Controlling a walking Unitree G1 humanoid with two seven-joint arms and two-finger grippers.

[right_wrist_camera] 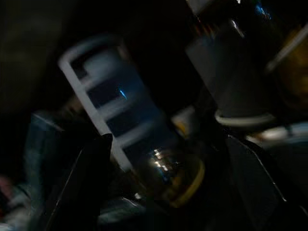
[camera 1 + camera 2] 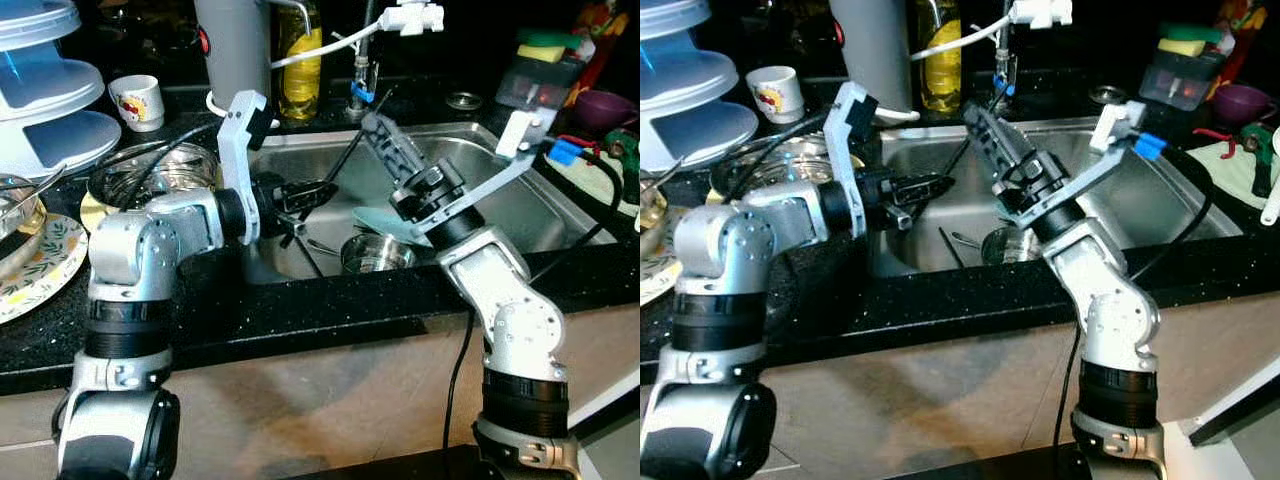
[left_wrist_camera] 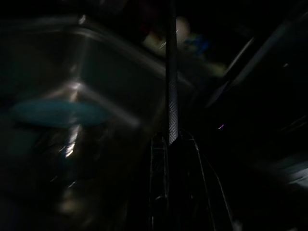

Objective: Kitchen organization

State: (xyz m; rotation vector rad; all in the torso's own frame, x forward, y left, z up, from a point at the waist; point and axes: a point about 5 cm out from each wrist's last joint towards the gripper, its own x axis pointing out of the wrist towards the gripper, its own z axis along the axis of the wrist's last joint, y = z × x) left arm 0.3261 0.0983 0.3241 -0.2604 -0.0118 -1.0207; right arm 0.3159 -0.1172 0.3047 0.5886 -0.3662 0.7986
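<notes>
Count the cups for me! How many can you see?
1: a white cup on the counter at the robot's left. More may be hidden.

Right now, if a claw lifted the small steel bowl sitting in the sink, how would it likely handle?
The steel bowl looks rigid and thin-walled, so probably light. Its shiny surface may be slippery, more so if the sink is wet. Cutlery lies beside it and might clatter.

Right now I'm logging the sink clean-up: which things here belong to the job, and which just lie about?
In play: steel sink; teal plate; small steel bowl; left hand; right hand.

Lying about: white printed cup; yellow oil bottle; purple bowl.
</notes>
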